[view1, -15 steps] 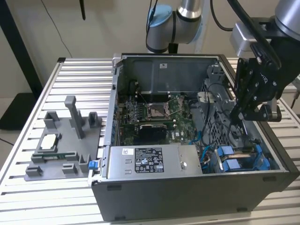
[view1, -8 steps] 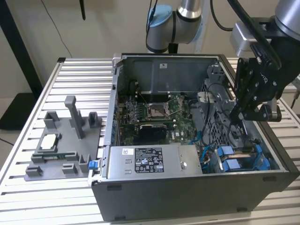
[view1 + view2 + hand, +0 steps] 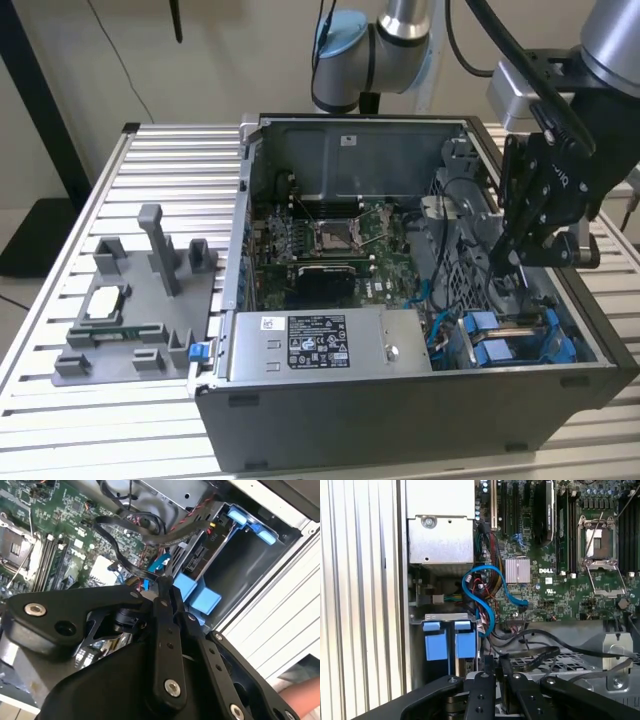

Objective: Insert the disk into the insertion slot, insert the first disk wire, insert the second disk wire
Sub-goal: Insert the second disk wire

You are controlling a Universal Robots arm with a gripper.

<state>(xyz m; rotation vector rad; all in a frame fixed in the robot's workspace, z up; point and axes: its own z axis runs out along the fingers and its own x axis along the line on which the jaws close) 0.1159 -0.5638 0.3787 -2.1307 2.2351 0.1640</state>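
Observation:
My gripper (image 3: 508, 262) reaches down into the open computer case at the exterior view's right, over the dark drive cage (image 3: 545, 330). In both wrist views its black fingers (image 3: 162, 592) meet on the end of a black disk wire (image 3: 117, 550), which loops back toward the motherboard. The same wire (image 3: 535, 655) runs off sideways from the gripper (image 3: 495, 664). Just beyond the fingertips, two bright blue carrier ends (image 3: 454, 642) sit side by side in the insertion slot (image 3: 240, 565). The disk's silver edge shows between the blue frame parts inside the cage. Blue frame parts (image 3: 495, 345) line the cage.
Green motherboard (image 3: 330, 235) with its square socket, a silver power supply (image 3: 320, 340) and a curled blue cable (image 3: 482, 592) crowd the case. A grey fixture tray (image 3: 130, 310) stands on the slatted table (image 3: 60, 400) at the exterior view's left. A person's arm (image 3: 302, 700) is nearby.

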